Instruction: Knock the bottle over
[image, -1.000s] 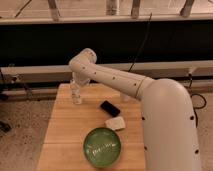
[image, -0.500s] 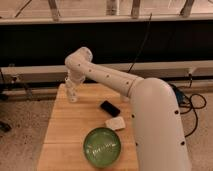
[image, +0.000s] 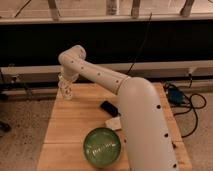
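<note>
My white arm (image: 125, 90) reaches across the wooden table (image: 70, 125) to its far left corner. My gripper (image: 65, 90) hangs down there, well above the table top near the back edge. A small pale, clear shape at the gripper looks to be part of it. I cannot make out the bottle, so I cannot tell whether it stands upright or is being touched.
A green bowl (image: 102, 146) sits at the table's front middle. A flat black object (image: 108, 108) and a small white object (image: 114, 123) lie beside my arm. A dark wall with a rail runs behind the table. Cables lie on the floor at right.
My arm has swung left. The gripper has moved toward the table's far left corner.
</note>
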